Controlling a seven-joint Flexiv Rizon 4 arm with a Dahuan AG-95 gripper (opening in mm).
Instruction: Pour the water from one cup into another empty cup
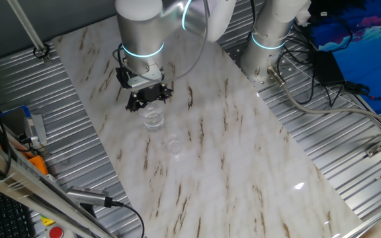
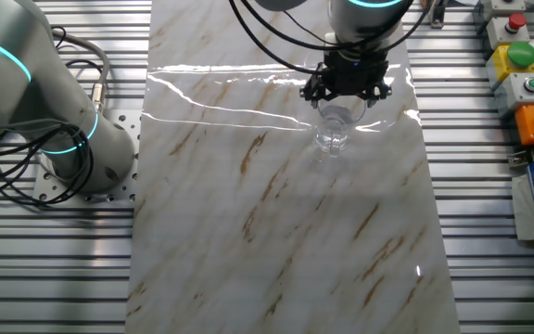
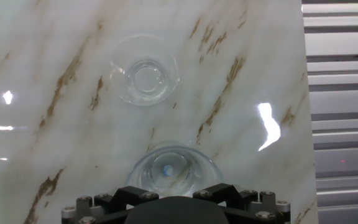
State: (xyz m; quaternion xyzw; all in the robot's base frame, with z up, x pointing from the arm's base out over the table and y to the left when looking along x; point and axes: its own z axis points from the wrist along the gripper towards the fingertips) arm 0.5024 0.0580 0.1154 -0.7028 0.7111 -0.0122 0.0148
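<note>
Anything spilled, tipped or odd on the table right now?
Nothing stands out. The big glass and the small glass both stand upright on the marble table, no puddle visible. The tool hovers over the big glass.

silver arm [image 1: 139, 23], cyan ring, seemingly black tool [image 1: 148, 96].

Larger tumbler [image 1: 153, 118]: clear, colourless glass, round, thick base, upright on the marble-patterned tabletop. Water inside cannot be made out for certain.

Smaller cup [image 1: 174, 145]: clear, colourless glass, shorter and narrower, upright, open mouth up, standing near the tumbler but apart from it. In the hand view it shows concentric rings at its base.
</note>
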